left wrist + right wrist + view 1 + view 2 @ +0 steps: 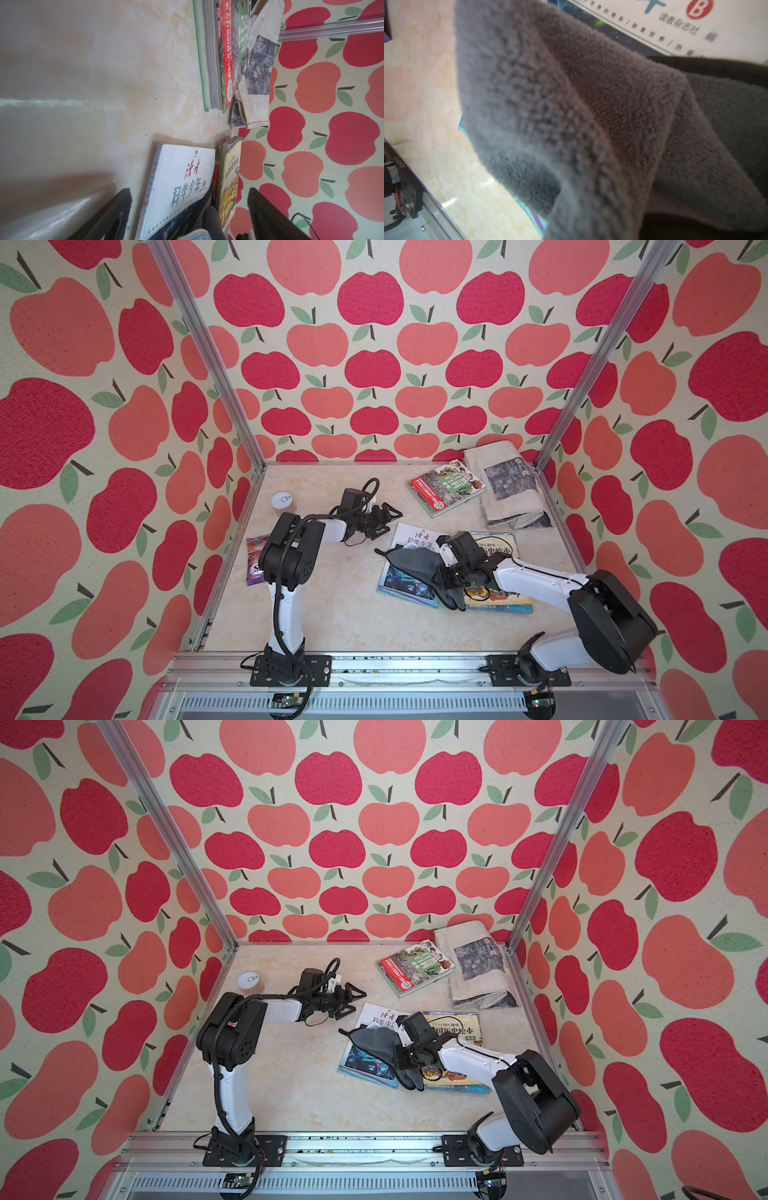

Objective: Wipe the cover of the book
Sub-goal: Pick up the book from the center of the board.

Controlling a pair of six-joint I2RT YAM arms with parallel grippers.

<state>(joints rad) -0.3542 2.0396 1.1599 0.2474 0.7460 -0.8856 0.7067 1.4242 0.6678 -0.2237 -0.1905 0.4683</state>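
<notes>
Grey cloth (571, 124) fills the right wrist view, clamped in the right gripper (441, 577) | draped across the white-and-blue book (409, 538) mid-table, beside a yellow book (500, 597) | left gripper (388, 520) hovers nearby, jaws apart | risk: the unpinned book may slide with the stroke.

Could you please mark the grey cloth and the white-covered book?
grey cloth (411, 566), in a top view, middle of the fabric.
white-covered book (411, 535), in a top view, white title area.
</notes>
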